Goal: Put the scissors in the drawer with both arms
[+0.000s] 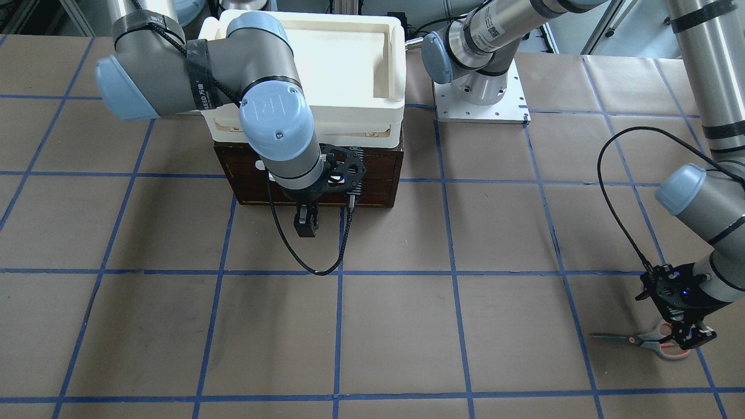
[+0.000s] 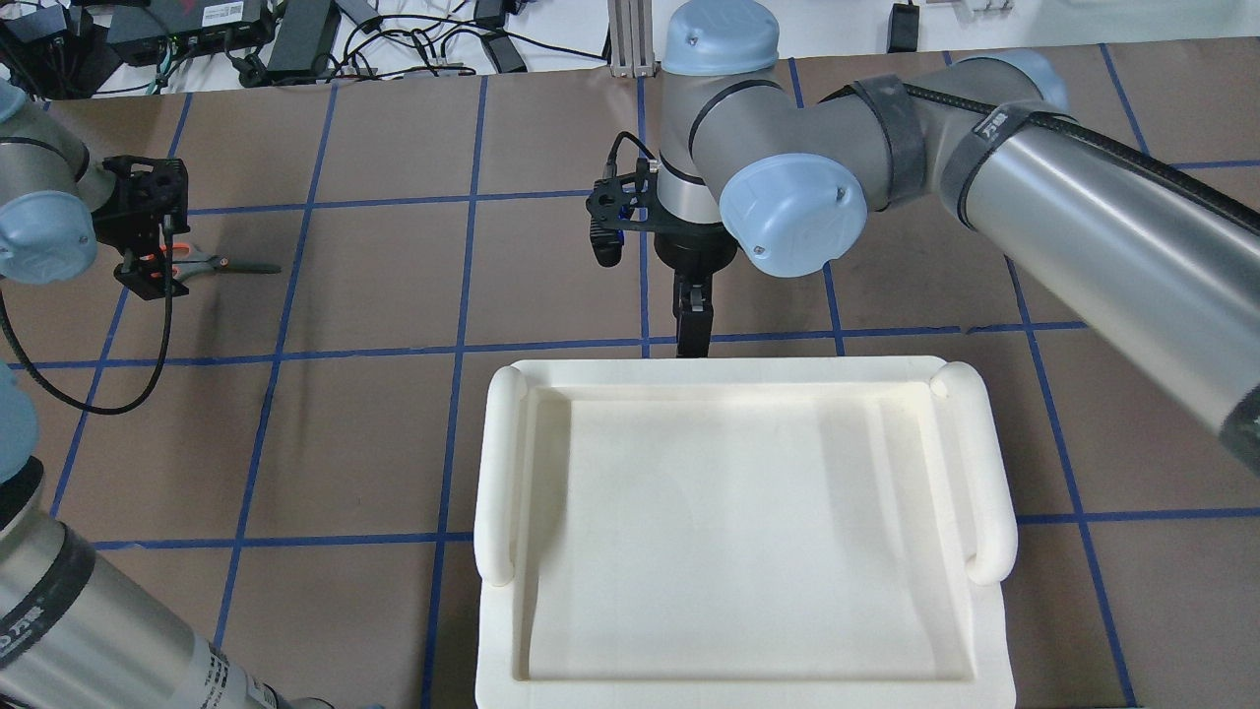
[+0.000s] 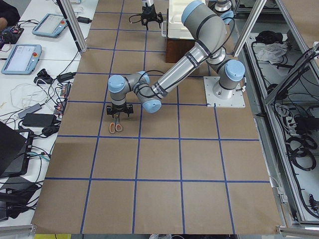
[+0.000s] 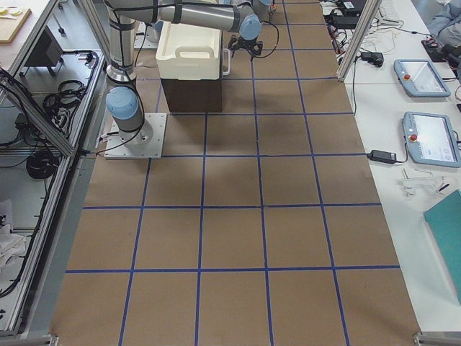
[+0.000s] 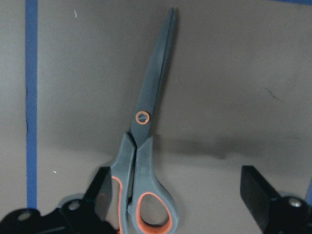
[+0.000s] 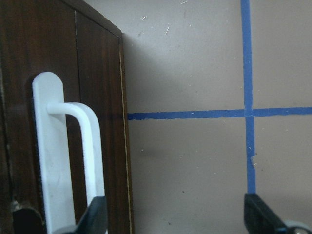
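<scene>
- Left gripper [image 5: 178, 195]: jaws apart astride the scissors [image 5: 146, 146], flat on the papered table [image 5: 243, 73], well apart from the drawer; centre on the loops before closing.
- Scissors: slim matte blades, shut; grey plastic handles lined orange.
- Right gripper [image 6: 178, 217]: jaws apart; should bracket the white bar handle [image 6: 53, 161].
- Drawer [image 6: 58, 58]: glossy dark wood, shut.

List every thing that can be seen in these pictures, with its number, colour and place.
scissors: one, dark grey blades, grey handles with orange-red loops, flat at the robot's far left.
drawer: one, dark brown, white bar handle, under the tray.
tray: one, cream-white, on top.
table: one, brown paper, blue tape grid.
left arm, right arm: two, silver-grey, light-blue caps.
left gripper: one, black, open around the scissors' handles.
right gripper: one, black, open beside the bar handle.
</scene>
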